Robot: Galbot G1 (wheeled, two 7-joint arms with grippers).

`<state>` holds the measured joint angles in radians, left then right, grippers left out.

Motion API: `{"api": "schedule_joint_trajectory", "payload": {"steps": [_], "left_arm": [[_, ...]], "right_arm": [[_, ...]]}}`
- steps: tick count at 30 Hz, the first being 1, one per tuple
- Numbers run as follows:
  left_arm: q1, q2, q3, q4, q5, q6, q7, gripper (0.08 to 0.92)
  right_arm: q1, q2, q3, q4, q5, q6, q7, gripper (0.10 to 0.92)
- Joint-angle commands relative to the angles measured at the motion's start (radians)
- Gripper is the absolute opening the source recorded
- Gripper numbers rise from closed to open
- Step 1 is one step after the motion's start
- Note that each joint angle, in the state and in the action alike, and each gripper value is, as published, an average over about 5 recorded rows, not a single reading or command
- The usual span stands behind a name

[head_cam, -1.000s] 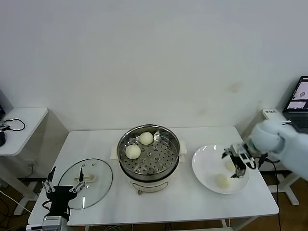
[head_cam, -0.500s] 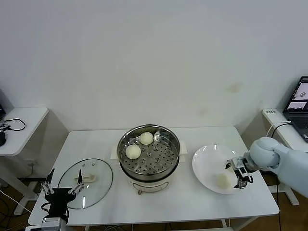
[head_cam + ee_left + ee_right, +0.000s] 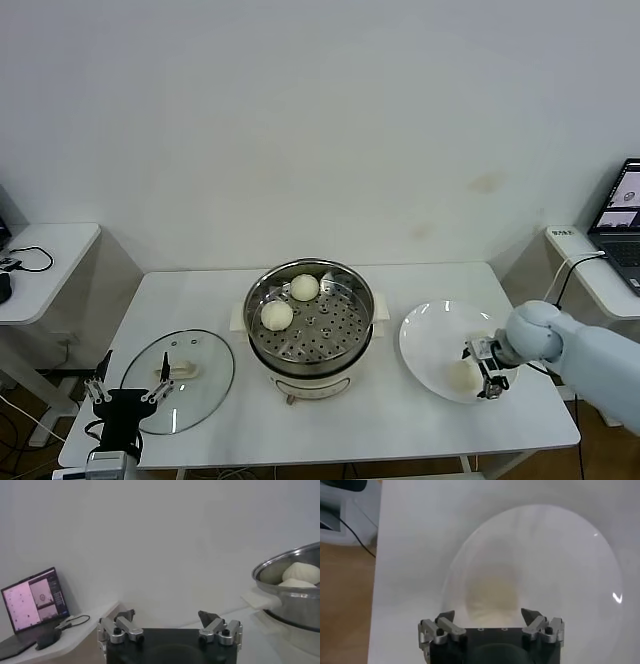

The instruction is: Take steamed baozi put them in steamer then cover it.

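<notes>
White desk is carrying a white plate toward its right end. Laptop is glowing on a side desk at far right; cable is lying on another at far left.

A plain white wall fills the space ahead of me. Below it stands a white rectangular table. To my left is a smaller white side desk carrying a black cable. To my right, an open laptop with a lit screen sits on another white desk.
</notes>
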<state>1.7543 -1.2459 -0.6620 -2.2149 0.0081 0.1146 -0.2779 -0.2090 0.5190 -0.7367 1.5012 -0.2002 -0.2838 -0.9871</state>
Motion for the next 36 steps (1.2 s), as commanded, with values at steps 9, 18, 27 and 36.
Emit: {"api": "schedule_joint_trajectory", "payload": {"steps": [9,18,27,36], "left_arm": [[0.003,-0.001,0.0,-0.005,0.001,0.0,0.0,0.823],[0.008,0.001,-0.003,-0.016,0.0,0.0,0.0,0.823],[0.007,0.007,-0.002,-0.021,-0.002,0.0,0.001,0.823],[0.003,0.01,0.0,-0.028,-0.005,-0.001,0.001,0.823]], "right_arm": [[-0.022,0.038,0.025,-0.035,-0.009,-0.013,0.007,0.658],[0.064,0.0,0.027,-0.002,0.042,-0.012,-0.053,0.571],[0.365,-0.047,-0.065,0.032,0.146,-0.005,-0.123,0.568],[0.748,0.068,-0.279,0.026,0.289,-0.002,-0.109,0.575]]}}
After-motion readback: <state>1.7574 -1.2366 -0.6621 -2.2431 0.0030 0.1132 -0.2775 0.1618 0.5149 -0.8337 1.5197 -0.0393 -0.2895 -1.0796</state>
